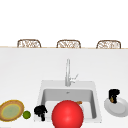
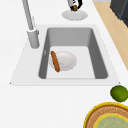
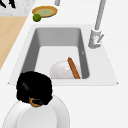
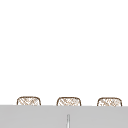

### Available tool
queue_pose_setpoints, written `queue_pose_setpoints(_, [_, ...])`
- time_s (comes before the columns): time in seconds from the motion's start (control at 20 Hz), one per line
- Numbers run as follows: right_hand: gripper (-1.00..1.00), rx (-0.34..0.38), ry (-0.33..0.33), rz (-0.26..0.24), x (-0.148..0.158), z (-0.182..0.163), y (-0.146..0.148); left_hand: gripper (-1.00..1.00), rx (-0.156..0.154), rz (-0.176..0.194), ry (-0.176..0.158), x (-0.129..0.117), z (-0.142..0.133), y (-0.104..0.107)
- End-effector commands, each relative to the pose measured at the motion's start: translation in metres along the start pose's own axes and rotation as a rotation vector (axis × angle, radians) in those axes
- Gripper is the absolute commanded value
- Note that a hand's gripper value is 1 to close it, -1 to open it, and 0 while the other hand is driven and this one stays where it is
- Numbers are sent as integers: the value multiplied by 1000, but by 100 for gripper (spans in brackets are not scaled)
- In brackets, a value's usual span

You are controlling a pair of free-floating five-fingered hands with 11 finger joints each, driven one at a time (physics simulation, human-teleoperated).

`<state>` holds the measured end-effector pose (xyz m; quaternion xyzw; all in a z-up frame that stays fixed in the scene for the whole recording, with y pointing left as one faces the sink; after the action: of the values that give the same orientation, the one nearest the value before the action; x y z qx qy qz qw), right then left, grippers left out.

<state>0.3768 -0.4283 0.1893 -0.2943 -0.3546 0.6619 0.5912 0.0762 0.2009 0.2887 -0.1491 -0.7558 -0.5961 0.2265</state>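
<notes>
My right hand [image 1: 114, 94] hovers over a white plate [image 1: 120, 109] on the counter right of the sink. Its fingers are curled round a small brown item [image 3: 35, 102], which pokes out beneath the hand [image 3: 34, 86] just above the plate [image 3: 45, 117]. In the left side view the same hand [image 2: 75, 3] and plate [image 2: 75, 16] sit at the far end. My left hand [image 1: 40, 110] hangs by the sink's front left corner, near a lime [image 1: 26, 114]. In the basin [image 2: 72, 37] lies a white bowl [image 2: 66, 60] with a brown sausage-like stick [image 2: 55, 61] leaning across it.
A large red ball [image 1: 67, 114] covers the sink's front edge in the front view. A yellow-rimmed woven plate [image 1: 11, 110] lies at the far left beside the lime. The tall faucet [image 1: 67, 72] stands behind the basin. Three wicker chair backs [image 1: 68, 44] line the counter's far side.
</notes>
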Motion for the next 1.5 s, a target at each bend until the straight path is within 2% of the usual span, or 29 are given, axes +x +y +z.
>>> queue_pose_setpoints(0.0, [100, -20, -3, -45, 24, 7, -12, 0, 0, 0, 0, 0, 0, 0])
queue_pose_setpoints(0.25, [100, -10, 4, 4, 62, 0, -13, 0, 0, 0, 0, 0, 0, 0])
queue_pose_setpoints(0.8, [100, -10, 7, 6, 149, -17, -11, 0, 0, 0, 0, 0, 0, 0])
queue_pose_setpoints(1.25, [100, 2, -6, -14, 220, -45, -5, 0, 0, 0, 0, 0, 0, 0])
queue_pose_setpoints(1.45, [100, -22, -32, -49, 248, -67, 13, 0, 0, 0, 0, 0, 0, 0])
